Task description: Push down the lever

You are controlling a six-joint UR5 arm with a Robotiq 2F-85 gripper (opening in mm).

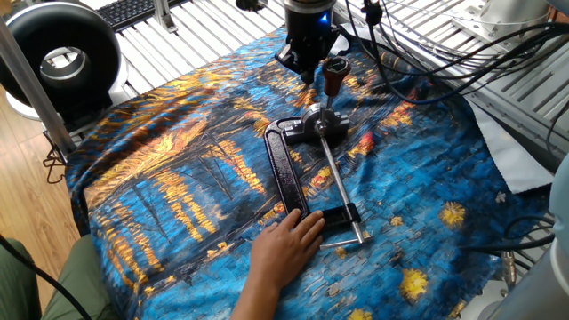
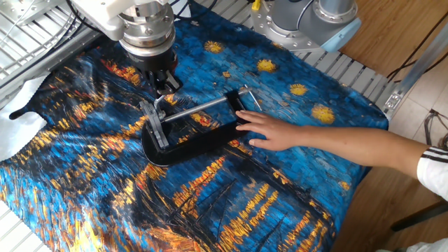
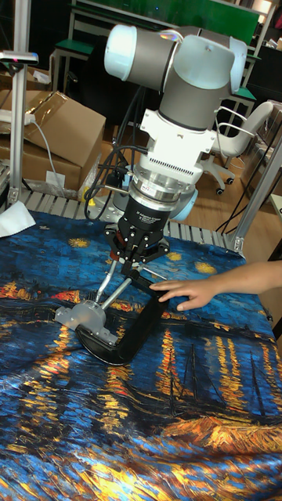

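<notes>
The lever stands almost upright, a reddish-brown knob on a short metal arm rising from the silvery head of a black clamp. My gripper hangs just left of and behind the knob, fingers drawn together to a point and holding nothing. From the other fixed view the gripper sits right above the clamp head and hides the knob. The tall fixed view has the gripper low over the clamp's far end.
A person's hand presses on the clamp's near end beside the long silver rod. A painted blue-and-orange cloth covers the table. Cables hang behind the gripper, and a black ring-shaped device stands at the left.
</notes>
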